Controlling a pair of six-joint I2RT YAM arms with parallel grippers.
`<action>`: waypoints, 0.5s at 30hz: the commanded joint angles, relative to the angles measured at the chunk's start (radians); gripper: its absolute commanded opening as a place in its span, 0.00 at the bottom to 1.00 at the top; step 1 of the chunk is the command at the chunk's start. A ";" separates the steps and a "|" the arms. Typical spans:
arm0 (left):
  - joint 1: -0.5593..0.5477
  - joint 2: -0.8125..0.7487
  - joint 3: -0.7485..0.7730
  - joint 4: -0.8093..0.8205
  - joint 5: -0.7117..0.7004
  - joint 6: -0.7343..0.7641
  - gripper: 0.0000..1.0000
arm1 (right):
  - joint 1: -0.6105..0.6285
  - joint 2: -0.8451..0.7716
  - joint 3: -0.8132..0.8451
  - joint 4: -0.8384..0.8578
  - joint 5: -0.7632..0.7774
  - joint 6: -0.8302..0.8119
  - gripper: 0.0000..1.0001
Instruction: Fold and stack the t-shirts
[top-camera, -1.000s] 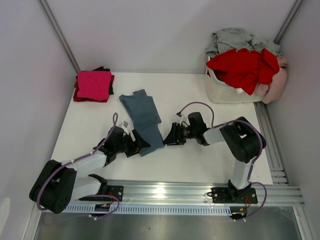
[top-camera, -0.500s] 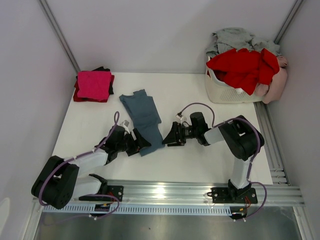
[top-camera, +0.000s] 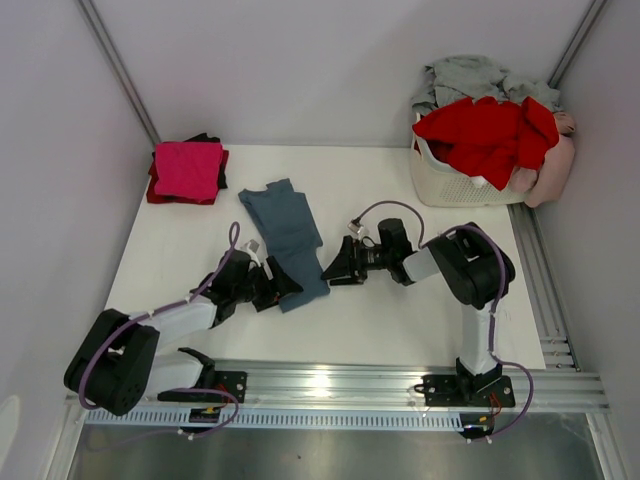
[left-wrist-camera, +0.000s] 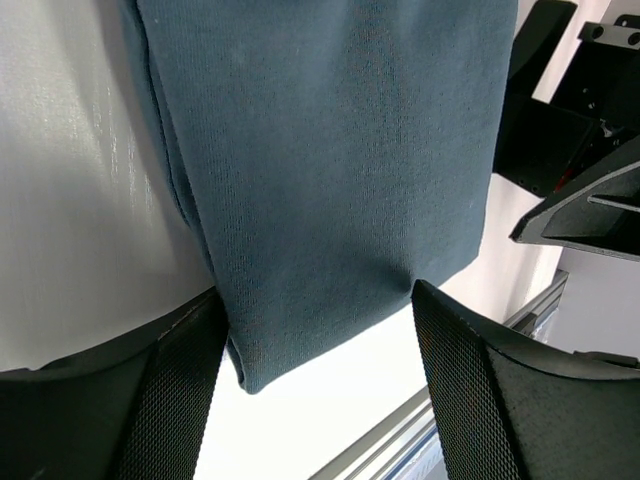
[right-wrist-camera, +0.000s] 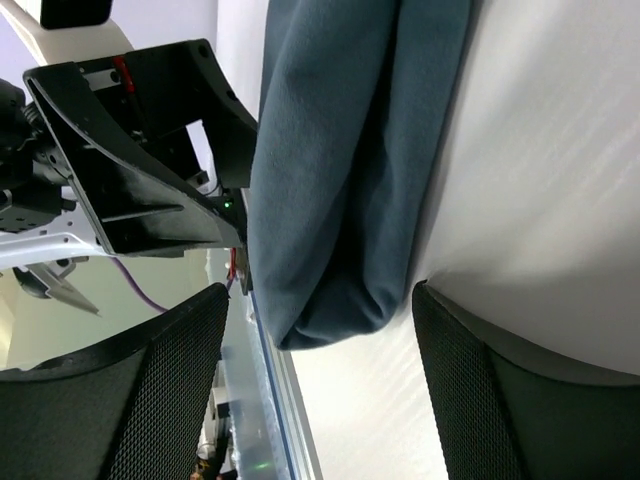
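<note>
At the near end of the worktop (top-camera: 400, 320), the left pincer (top-camera: 285, 287) and right pincer (top-camera: 332, 272) sat low on either side of the blue-grey shirt (top-camera: 290, 235), both with jaws spread wide and holding nothing. That shirt lay as a long narrow strip, sleeves folded in, its near end between the two pincers and reaching in between the left pincer's fingers (left-wrist-camera: 470, 390). By my reading it was only half folded: the lengthwise folds were done, but the strip had yet to be doubled over and carried to the pile. At the far left corner lay a stack of folded shirts, a magenta shirt (top-camera: 187, 166) on top with a black shirt (top-camera: 207, 139) showing behind. At the far right the basket (top-camera: 440, 185) held a red shirt (top-camera: 485, 135), a grey shirt (top-camera: 470, 75) and a pale pink shirt (top-camera: 555, 170), all unfolded, so most of the job remained.
</note>
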 joint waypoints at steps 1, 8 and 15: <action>-0.009 0.020 0.011 -0.055 -0.022 0.035 0.78 | 0.019 0.065 0.008 0.068 0.022 0.028 0.78; -0.009 0.037 0.017 -0.053 -0.024 0.040 0.78 | 0.078 0.106 0.016 0.078 0.031 0.038 0.75; -0.009 0.046 0.014 -0.044 -0.016 0.038 0.78 | 0.110 0.135 0.006 0.055 0.030 0.017 0.59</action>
